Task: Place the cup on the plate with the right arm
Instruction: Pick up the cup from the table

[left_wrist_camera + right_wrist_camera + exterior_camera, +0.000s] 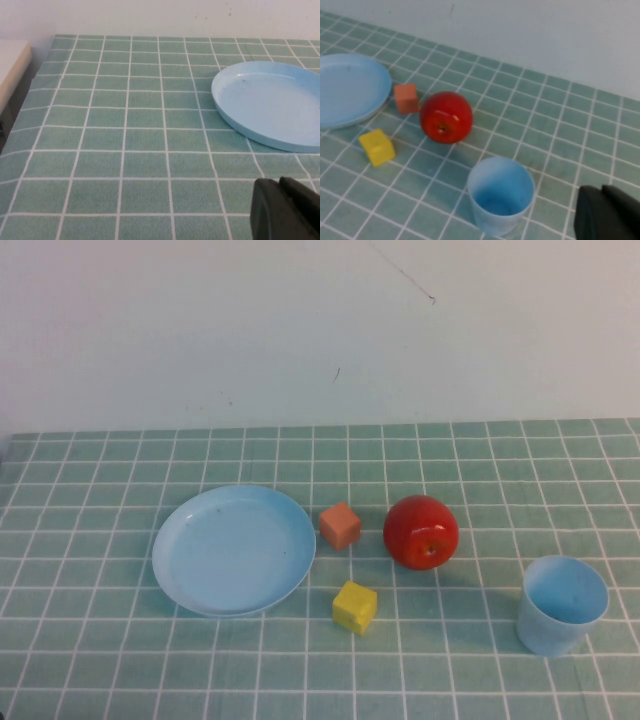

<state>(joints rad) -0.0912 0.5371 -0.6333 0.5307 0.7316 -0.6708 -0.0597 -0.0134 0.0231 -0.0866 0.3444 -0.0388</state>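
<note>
On my high view I log, lower right of the frame, the small light blue plastic cup [563, 604], upright, mouth open, standing alone on the green checked tablecloth [100, 660]. Left of centre: the round shallow light blue plastic plate [234, 550], bare, well apart from the cup. Between them: a small orange cube [340, 526] just beside the plate's right rim, a yellow cube [355, 607] lower down near the plate's lower right edge, and a glossy red apple [421, 531] right of the orange cube. Neither arm shows in the high view. My right gripper [610, 214] appears only as a dark shape in its wrist view's lower right corner, near the cup; my left gripper [286, 210] likewise, near the plate. Both are closed and empty.
</note>
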